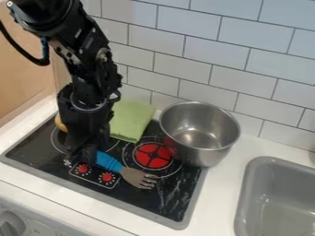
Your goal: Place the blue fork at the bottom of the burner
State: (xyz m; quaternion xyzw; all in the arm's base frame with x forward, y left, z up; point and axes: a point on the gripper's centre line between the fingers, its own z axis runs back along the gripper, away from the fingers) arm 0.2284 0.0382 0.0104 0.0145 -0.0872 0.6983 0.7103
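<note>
the gripper (82, 156) hangs down over the left part of the black stove (31, 150), its tip low beside the handle of the fork; i cannot tell whether it is open, closed or gripping that handle. at the lower left, a dial (10, 225) sits on the pale front panel (27, 213), with small print beside it. a yellow thing (60, 123), mostly hidden, shows behind the gripper. just in front of the gripper's tip, a white star-like mark (67, 162) lies left of two red knobs (83, 168), which are ringed by small white marks inside a thin outline. the fork (108, 161) starts right at the gripper's right side in the picture, blue end toward it, and slants away down to the right, its grey-brown prongs pointing to the lower right. it lies in front of the burner, to its lower left. behind it, a green cloth (131, 120) lies toward the back of the stove. next is the burner (154, 156), red with a dark cross and a pale ring around it. a steel pot (212, 155) stands upright just behind and right of it. farthest right, a grey sink (265, 160) is set into the white counter (230, 171).
</note>
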